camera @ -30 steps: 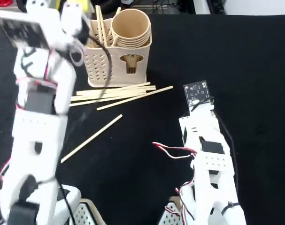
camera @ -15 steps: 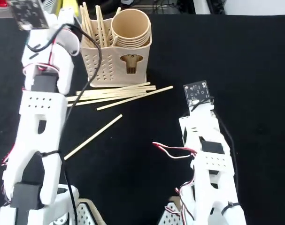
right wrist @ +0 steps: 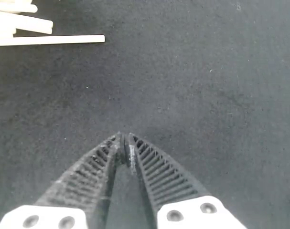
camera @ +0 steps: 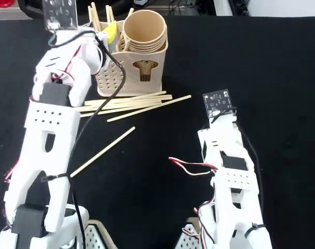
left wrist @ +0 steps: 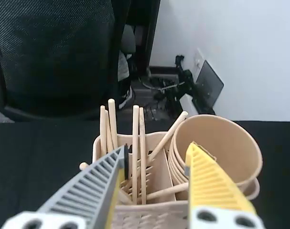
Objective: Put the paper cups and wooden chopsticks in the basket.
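While the left gripper [left wrist: 156, 148] hangs wide open and empty above the cream perforated plastic basket [camera: 128, 72], nested tan paper cups [camera: 144, 31] and upright pale wooden chopsticks [left wrist: 135, 138] stand inside. Loose chopsticks [camera: 128, 104] lie at its 6 o'clock. Right gripper [right wrist: 124, 145] is pinched closed, empty.

White plastic arms [camera: 48, 129] carry red and black cables [camera: 191, 167]; the left hand [left wrist: 155, 148] pairs grey and yellow ridged fingers [left wrist: 209, 186].

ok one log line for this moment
left gripper jaws open at basket | right gripper jaws shut over table | paper cups in basket | some chopsticks in basket | loose chopsticks on table
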